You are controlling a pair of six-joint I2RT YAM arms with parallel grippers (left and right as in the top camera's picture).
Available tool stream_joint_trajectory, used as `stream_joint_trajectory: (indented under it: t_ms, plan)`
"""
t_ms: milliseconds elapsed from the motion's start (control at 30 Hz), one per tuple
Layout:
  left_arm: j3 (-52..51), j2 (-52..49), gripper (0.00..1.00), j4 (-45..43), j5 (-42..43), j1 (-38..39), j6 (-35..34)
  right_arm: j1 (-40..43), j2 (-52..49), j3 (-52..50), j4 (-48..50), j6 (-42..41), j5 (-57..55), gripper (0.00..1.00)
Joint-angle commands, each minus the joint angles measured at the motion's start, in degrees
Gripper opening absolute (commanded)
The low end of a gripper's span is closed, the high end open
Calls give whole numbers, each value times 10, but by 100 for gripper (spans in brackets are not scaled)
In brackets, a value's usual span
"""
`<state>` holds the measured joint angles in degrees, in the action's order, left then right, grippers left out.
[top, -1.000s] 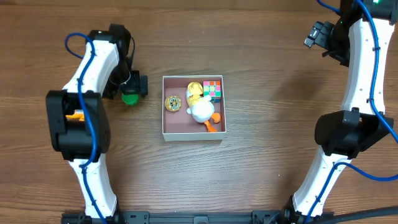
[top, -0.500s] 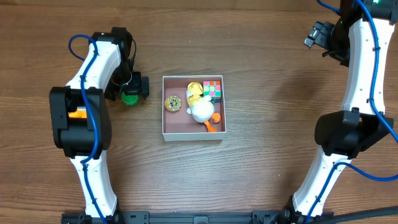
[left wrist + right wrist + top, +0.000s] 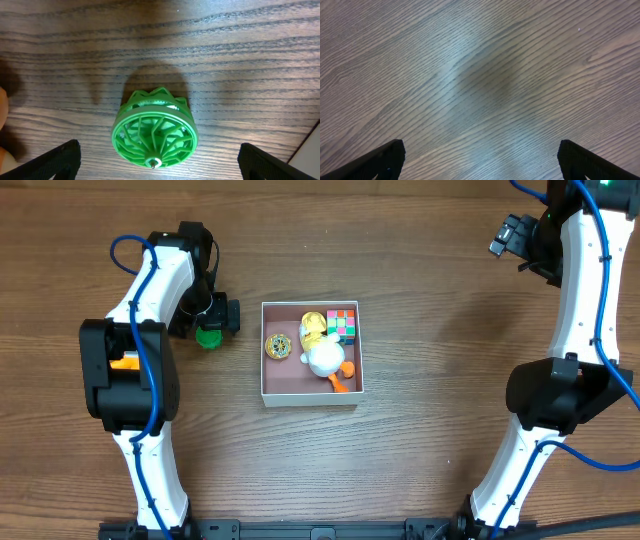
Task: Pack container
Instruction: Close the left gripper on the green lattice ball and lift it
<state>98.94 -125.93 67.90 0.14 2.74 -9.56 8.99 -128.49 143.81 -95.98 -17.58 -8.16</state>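
We see the equal-sided container (image 3: 264, 352) flat, mouth up; left of it our left gripper (image 3: 213, 326), spread, straddles a green toy (image 3: 154, 134).

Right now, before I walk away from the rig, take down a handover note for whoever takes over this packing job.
Left pincer: open, poised over the green toy, a finger on either side, not gripping.
Right pincer: open, holding nothing, over bare table at the far right.
Container: mid-table, holding a gold round toy, a white-and-yellow duck and a colourful cube.
Done: those three packed.
Left: the green toy, on the table just left of the container, needs grasping and placing inside.
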Motion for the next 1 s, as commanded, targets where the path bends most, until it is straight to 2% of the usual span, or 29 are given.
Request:
stream_joint_trajectory:
  t_ms: [0,967]
  plan:
    - [0,-7,100,-8,-17,-3,-12,1,12,-2,3,-2,-8,100]
    - [-2,-34,100,9,-16,-6,-7,1,12,-2,3,-2,-8,100]
